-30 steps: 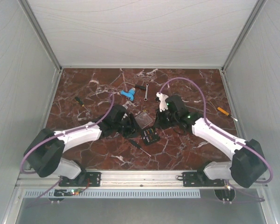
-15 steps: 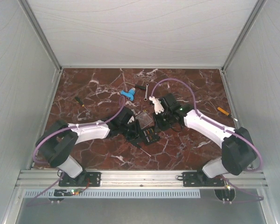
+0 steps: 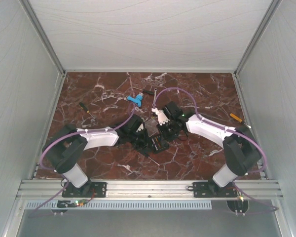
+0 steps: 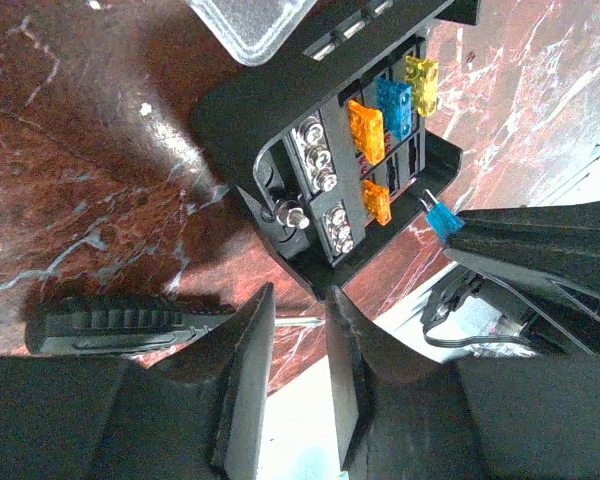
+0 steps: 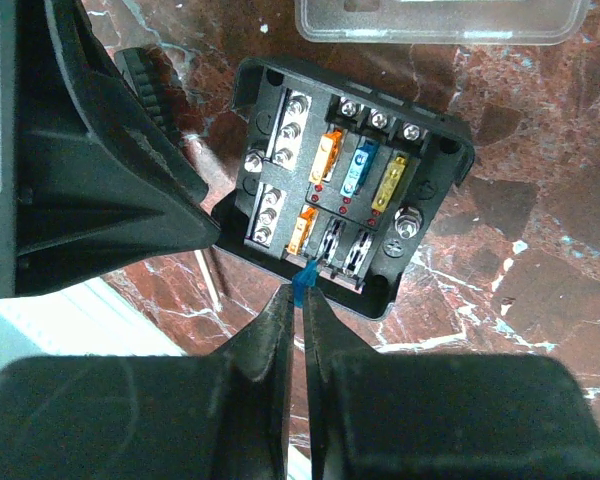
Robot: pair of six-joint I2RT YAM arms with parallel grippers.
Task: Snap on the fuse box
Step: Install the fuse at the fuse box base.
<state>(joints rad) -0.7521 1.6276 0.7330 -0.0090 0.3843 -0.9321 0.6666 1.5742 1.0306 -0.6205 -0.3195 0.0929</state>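
I'm seeing red marble table [image 3: 98, 98] lying between white walls [image 3: 148, 34], fuse box [image 5: 350, 230] sitting open mid-table, right gripper [image 5: 298, 300] pinching a blue fuse [image 5: 302, 280] at its edge, left gripper [image 4: 298, 330] hanging slightly spread beside it

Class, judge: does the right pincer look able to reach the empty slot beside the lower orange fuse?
Likely yes: the right pincer, shut on a blue fuse, hangs just before that uncovered empty slot.

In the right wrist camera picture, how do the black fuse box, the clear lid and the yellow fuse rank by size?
1. fuse box, largest.
2. clear lid, though the picture's top edge cuts it off, so its full size is unsure.
3. yellow fuse, smallest by far.
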